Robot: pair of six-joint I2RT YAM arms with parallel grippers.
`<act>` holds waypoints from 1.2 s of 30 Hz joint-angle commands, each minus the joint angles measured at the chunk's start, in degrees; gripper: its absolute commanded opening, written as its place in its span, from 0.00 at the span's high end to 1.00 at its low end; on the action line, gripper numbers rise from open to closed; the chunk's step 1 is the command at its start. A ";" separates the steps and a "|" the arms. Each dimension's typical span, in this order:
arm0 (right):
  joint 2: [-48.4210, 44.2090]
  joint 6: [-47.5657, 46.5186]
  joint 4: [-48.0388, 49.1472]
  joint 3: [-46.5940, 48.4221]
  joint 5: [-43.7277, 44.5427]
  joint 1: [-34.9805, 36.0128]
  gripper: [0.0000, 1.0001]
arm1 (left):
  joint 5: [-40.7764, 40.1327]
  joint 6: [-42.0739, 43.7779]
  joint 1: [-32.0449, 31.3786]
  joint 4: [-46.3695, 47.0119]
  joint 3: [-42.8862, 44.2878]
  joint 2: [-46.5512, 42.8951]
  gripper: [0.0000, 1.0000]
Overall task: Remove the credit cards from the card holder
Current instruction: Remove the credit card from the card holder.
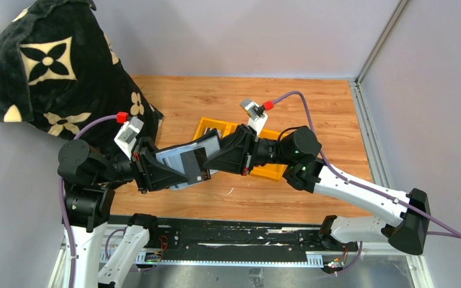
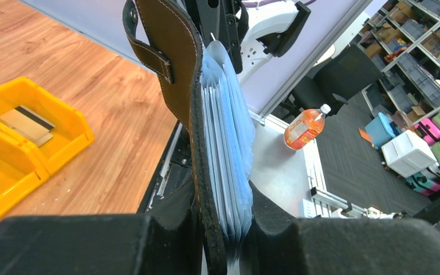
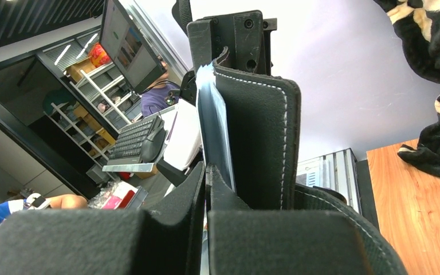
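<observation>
The black card holder (image 1: 192,157) hangs in the air between my two grippers, over the left end of the yellow bin. In the left wrist view its cover with the strap tab (image 2: 177,69) stands upright, with fanned pale blue sleeves (image 2: 226,114) beside it. My left gripper (image 2: 235,229) is shut on its lower edge, and shows in the top view (image 1: 174,171). My right gripper (image 3: 206,177), also in the top view (image 1: 211,165), is shut on a thin pale sleeve edge beside the holder's cover (image 3: 258,137). One tan credit card with a dark stripe (image 2: 27,123) lies in the bin.
The yellow three-compartment bin (image 1: 270,172) lies on the wooden table behind the grippers; it also shows in the left wrist view (image 2: 11,91). A black plush cloth with cream flowers (image 1: 54,72) fills the back left corner. A rail runs along the table's near edge.
</observation>
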 commanded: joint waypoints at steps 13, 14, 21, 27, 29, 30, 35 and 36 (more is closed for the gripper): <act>3.37 -2.66 -2.72 5.08 -1.15 1.11 0.91 | -6.38 8.88 -0.38 -10.27 3.59 0.69 1.00; 2.69 -2.78 -3.14 4.68 -0.87 0.77 0.92 | -6.34 9.41 -0.38 -10.84 3.96 0.85 1.00; -1.31 -3.05 -5.62 2.94 0.29 -1.54 0.72 | -6.15 9.08 -0.38 -10.01 4.21 1.02 1.00; 1.43 -0.84 -3.76 5.10 -2.58 -1.48 0.65 | -6.34 7.15 -0.38 -7.83 3.80 1.00 1.00; 2.33 -0.21 -2.46 5.51 -3.57 -1.45 0.63 | -6.46 6.61 -0.38 -7.12 3.85 0.95 1.00; 2.71 -0.28 -2.51 5.77 -3.81 -1.45 0.63 | -6.51 6.54 -0.38 -6.96 3.87 1.02 1.00; 3.42 -1.57 -4.58 7.01 -3.85 -1.50 0.79 | -6.43 6.28 -0.38 -6.78 3.97 1.28 1.00; 3.23 -1.93 -5.15 7.01 -3.79 -1.54 0.88 | -6.31 6.36 -0.38 -6.70 4.09 1.34 1.00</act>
